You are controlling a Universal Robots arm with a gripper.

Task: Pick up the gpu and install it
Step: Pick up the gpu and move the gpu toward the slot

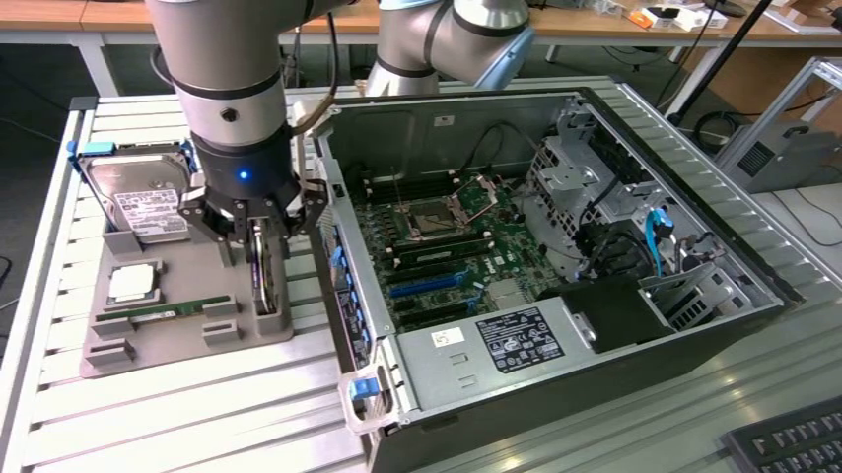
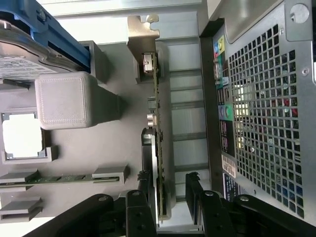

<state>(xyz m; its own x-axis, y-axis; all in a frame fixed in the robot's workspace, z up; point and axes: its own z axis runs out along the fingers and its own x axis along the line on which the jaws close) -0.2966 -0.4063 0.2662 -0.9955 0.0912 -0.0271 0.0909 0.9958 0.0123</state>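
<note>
Closest up in the wrist view are the jaws, spread wide either side of the gpu (image 2: 157, 148) and gripping nothing. The card stands on edge in a slot along the grey tray's (image 2: 113, 148) edge facing the pc case (image 2: 266, 98).

Exterior view, same deal: the gpu (image 1: 267, 271) is upright at that tray edge on the worktop (image 1: 53, 394). I'd guess it's stiff, lightish and fragile, so pinch the flat faces at the cooler, not the bracket or contacts.

Matt grey plastic tray (image 1: 184, 274), dull metal gpu (image 2: 156, 148) bracket, perforated sheet-metal computer case (image 2: 266, 98).
</note>
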